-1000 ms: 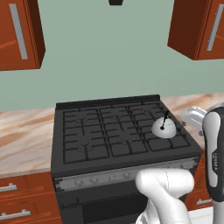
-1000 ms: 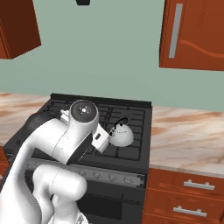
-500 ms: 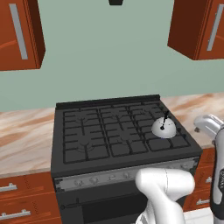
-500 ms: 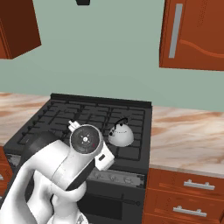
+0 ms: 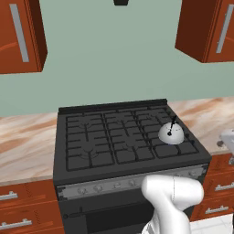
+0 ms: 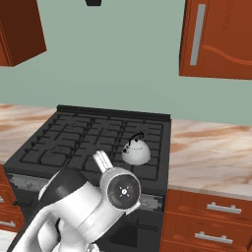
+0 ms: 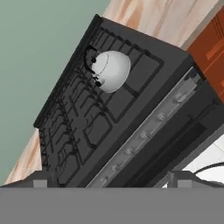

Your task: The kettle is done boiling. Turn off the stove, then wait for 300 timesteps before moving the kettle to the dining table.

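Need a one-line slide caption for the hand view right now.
Tilted view from the open gripper: silver kettle sitting on the black stove, knob strip running along the stove's front.

the kettle [image 5: 171, 134] is rendered as smooth silver-grey metal with a soft sheen, and a thin matt black handle [image 6: 134, 136] is seen on top. the stove [image 5: 123, 151] is finished in matt black, its grates [image 7: 83, 118] looking like rough cast iron, while a paler grey, brushed-looking knob strip [image 5: 123, 184] is set along the front. the worktop [image 6: 211, 152] is shown as polished beige-pink marbled stone. the cabinets [image 6: 216, 39] are given a glossy red-brown wood finish with satin silver metal handles [image 6: 197, 34]. the wall [image 5: 114, 59] is painted a flat, matt pale green.
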